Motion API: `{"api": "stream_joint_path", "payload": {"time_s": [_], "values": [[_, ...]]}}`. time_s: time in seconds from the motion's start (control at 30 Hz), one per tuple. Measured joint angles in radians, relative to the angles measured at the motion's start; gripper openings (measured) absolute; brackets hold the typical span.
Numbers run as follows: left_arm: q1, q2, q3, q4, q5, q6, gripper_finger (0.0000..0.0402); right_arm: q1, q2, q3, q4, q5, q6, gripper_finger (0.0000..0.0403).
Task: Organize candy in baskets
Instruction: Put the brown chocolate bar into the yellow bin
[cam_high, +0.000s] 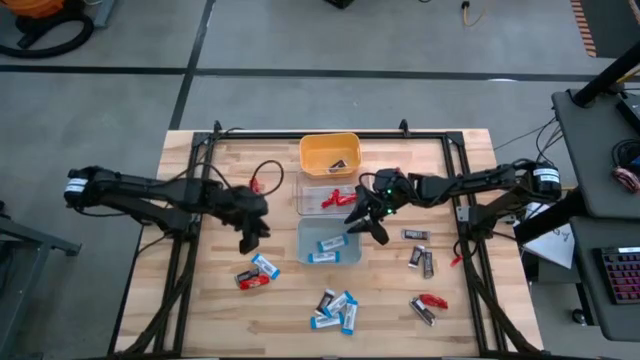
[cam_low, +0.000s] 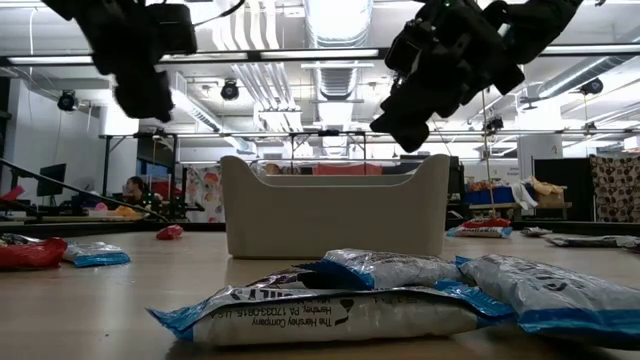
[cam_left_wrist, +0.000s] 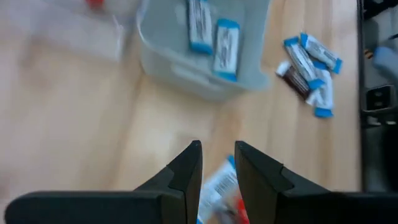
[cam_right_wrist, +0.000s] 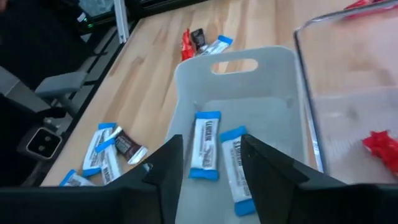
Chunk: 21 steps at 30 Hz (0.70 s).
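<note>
Lying under right gripper (cam_right_wrist: 208, 165): candy (cam_right_wrist: 205, 146)

The light is bright and even, coming from ceiling lamps (cam_low: 335, 20) that glare white in the low view, where both arms show as dark silhouettes. The left wrist view is blurred, and the nearest candy (cam_low: 330, 310) looks soft.

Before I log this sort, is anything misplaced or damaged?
Nothing looks damaged. The grey-blue bin holds only blue-and-white bars. Many bars lie loose on the table, simply unsorted.
</note>
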Motion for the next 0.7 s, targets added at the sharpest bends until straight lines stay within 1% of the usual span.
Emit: {"api": "stream_joint_path", "payload": {"time_s": [0.1, 0.2, 0.33, 0.4, 0.47, 0.53, 0.6, 0.7], "values": [[-0.051, 0.001, 0.0, -0.036, 0.042, -0.152, 0.0079, 0.02, 0.0, 0.024, -0.053, 0.001, -0.012, 0.0157], [-0.123, 0.01, 0.001, -0.047, 0.044, -0.285, 0.0079, 0.041, 0.0, 0.045, -0.091, 0.01, -0.033, 0.0156], [-0.258, 0.047, 0.001, -0.046, 0.033, -0.41, 0.0079, 0.07, 0.0, 0.066, -0.11, 0.063, -0.07, 0.0151], [-0.338, 0.071, 0.001, -0.046, -0.018, -0.451, 0.0079, 0.084, 0.0, 0.075, -0.118, 0.102, -0.08, 0.0148], [-0.426, 0.102, 0.001, -0.046, -0.092, -0.5, 0.0079, 0.096, 0.0, 0.078, -0.119, 0.136, -0.086, 0.0147], [-0.499, 0.135, 0.001, -0.046, -0.149, -0.544, 0.0081, 0.107, 0.0, 0.082, -0.122, 0.155, -0.093, 0.0146], [-0.555, 0.167, 0.001, -0.047, -0.187, -0.574, 0.0085, 0.117, 0.0, 0.089, -0.13, 0.16, -0.099, 0.0146], [-0.599, 0.21, 0.001, -0.046, -0.262, -0.629, 0.0098, 0.129, 0.0, 0.093, -0.131, 0.162, -0.099, 0.0146]]}}
